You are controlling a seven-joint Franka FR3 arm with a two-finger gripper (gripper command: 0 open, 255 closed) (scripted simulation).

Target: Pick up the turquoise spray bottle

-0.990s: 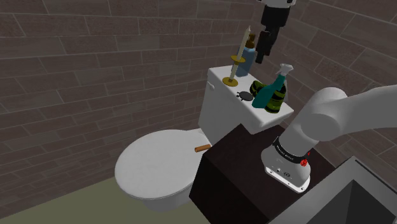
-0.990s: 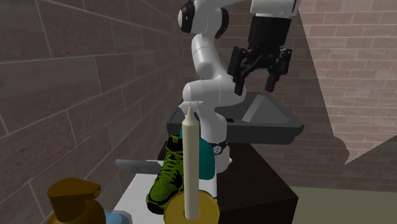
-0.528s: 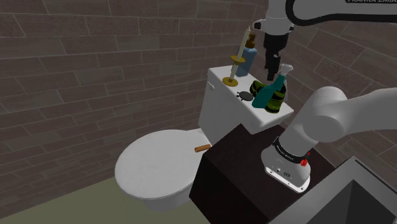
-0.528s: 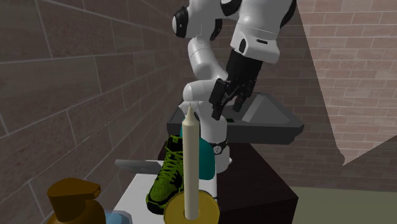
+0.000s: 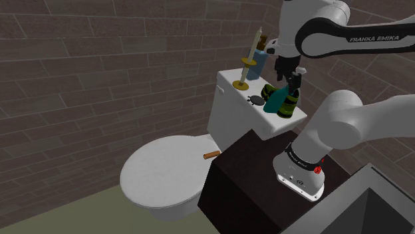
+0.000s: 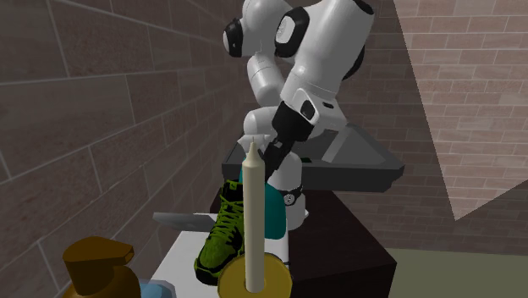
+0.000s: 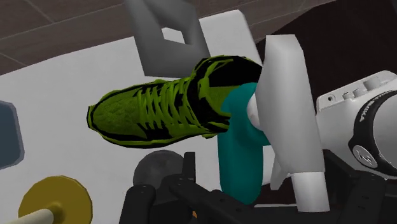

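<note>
Turquoise spray bottle [image 5: 275, 101] stands on the toilet tank lid [image 5: 229, 78], upper right of centre in the shoulder view, just beside a green sneaker [image 7: 159, 111]; gripper [image 5: 290, 72] is down at the bottle's top. Gripper spread or closed: can't tell.

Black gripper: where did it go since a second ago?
The all-black two-finger gripper came down from above the white toilet tank to the top of the turquoise spray bottle. The bottle, the green lace-up shoe and the cream candle on its gold holder stayed put.
</note>
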